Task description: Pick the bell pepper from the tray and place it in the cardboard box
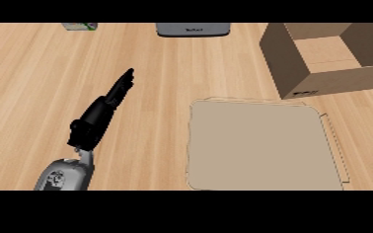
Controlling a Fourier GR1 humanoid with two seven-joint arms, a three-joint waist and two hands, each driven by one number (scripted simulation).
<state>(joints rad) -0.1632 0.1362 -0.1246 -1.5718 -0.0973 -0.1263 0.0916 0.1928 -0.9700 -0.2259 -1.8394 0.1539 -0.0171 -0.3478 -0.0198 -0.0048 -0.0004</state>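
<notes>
1. A wooden bench (146, 69) seen from steeply above. A flat beige tray (258, 145) with rounded corners lies at lower right; every place below is given relative to it.
2. No pepper shows on the tray: its whole visible surface is bare. No pepper shows anywhere else on the bench either.
3. An open cardboard box (320, 59) stands just beyond the tray's far right corner. The visible part of its floor is plain brown, with no pepper seen, but the near wall hides the nearest strip of the floor and the picture's right edge cuts the box off.
4. The left hand (109, 103) shows well to the left of the tray, black, on a grey forearm. Its fingers are straight and together, pointing up and away toward the far side, holding nothing and touching nothing that can be made out.
5. The right hand is not in view at all, so what it may carry cannot be told.
6. Progress, as a judgement: the pepper is off the tray, so the pick looks done; it may lie in the hidden part of the box or be with the unseen hand. Whether placing is finished cannot be confirmed.
7. Far beyond the tray, a grey appliance (193, 29) and a small greenish item (80, 26) are cut off by the top edge and hard to identify.
</notes>
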